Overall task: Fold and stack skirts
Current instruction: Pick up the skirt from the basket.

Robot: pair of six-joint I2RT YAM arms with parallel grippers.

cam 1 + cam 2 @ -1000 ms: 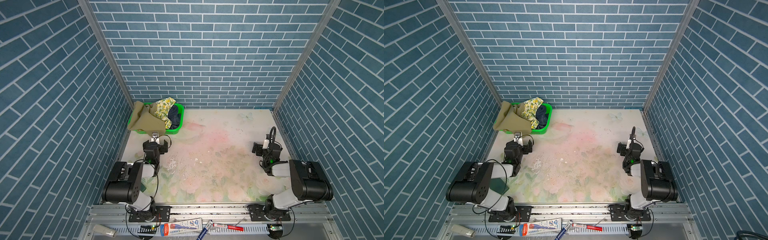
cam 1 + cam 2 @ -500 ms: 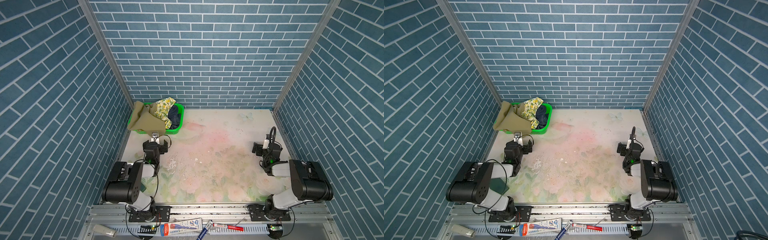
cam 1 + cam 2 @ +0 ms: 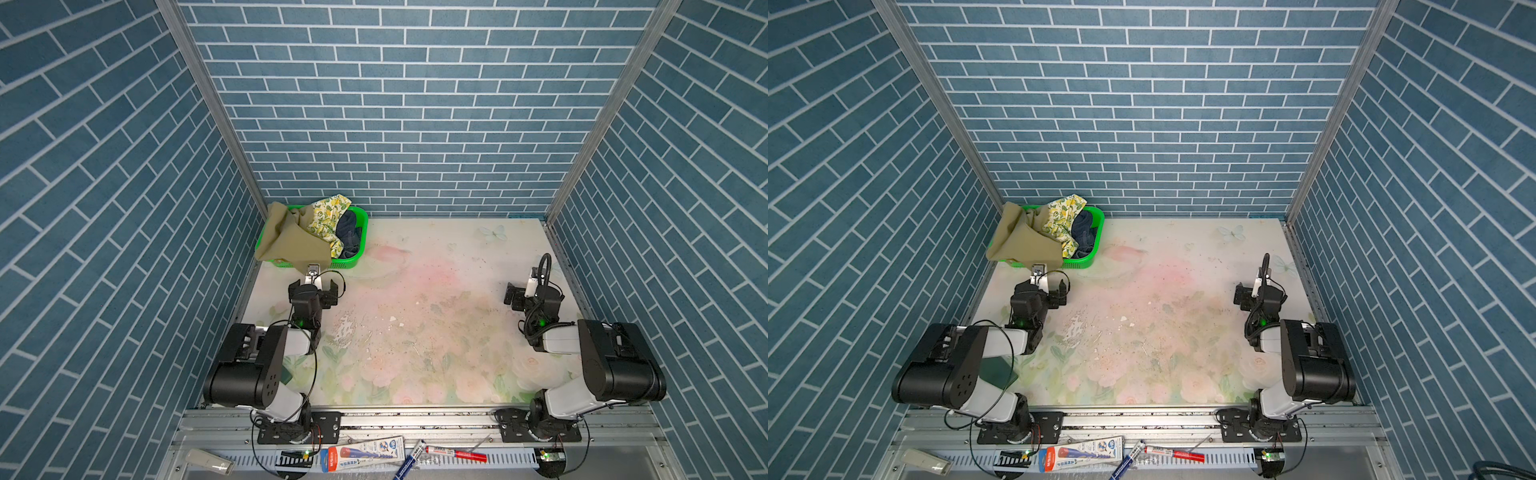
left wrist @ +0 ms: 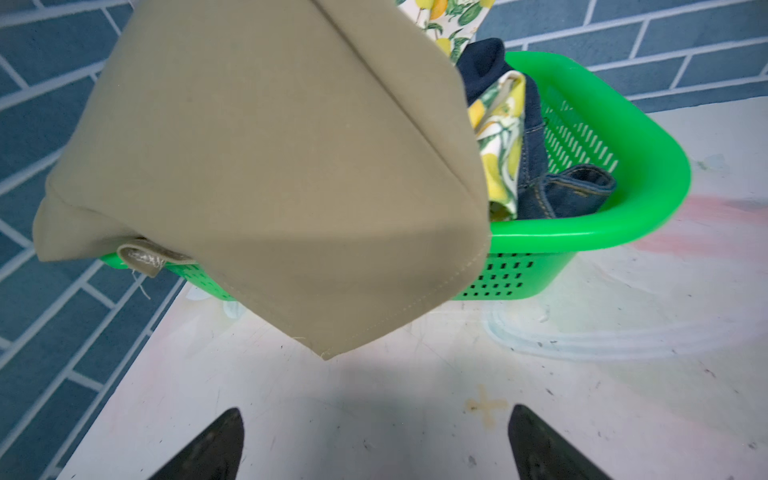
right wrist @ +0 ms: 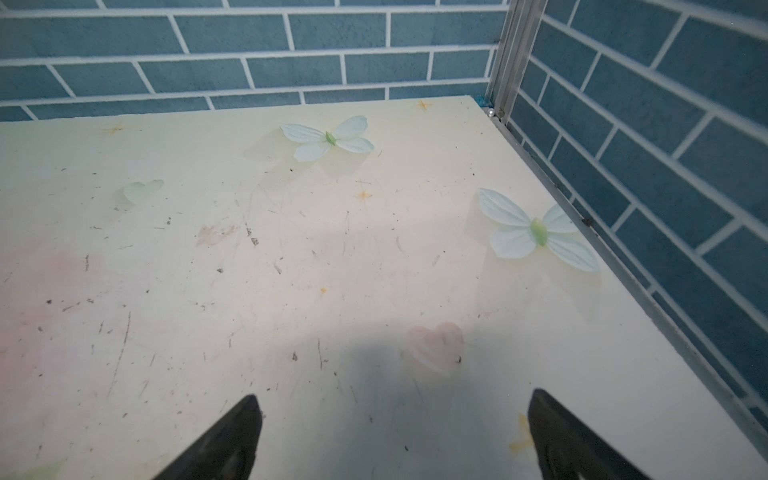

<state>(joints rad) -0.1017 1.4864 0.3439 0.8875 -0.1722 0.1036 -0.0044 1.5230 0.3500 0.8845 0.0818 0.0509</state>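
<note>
Three skirts are heaped in a green mesh basket (image 3: 348, 262) at the table's far-left corner. The olive-khaki skirt (image 3: 291, 245) (image 4: 270, 166) lies on top and hangs over the basket's front rim, its corner reaching the table. Behind it sit the lemon-print skirt (image 3: 326, 216) (image 4: 498, 137) and the navy denim skirt (image 3: 349, 235) (image 4: 561, 191). My left gripper (image 3: 312, 286) (image 4: 374, 415) is open and empty just in front of the basket, short of the olive corner. At the right side of the table my right gripper (image 3: 534, 291) (image 5: 395, 399) is open over bare table.
Blue brick walls (image 3: 395, 124) close in the table on the left, back and right. The floral table top (image 3: 424, 324) stretches between the arms. A tube (image 3: 365, 451) and pens (image 3: 455, 453) lie on the front rail, off the table.
</note>
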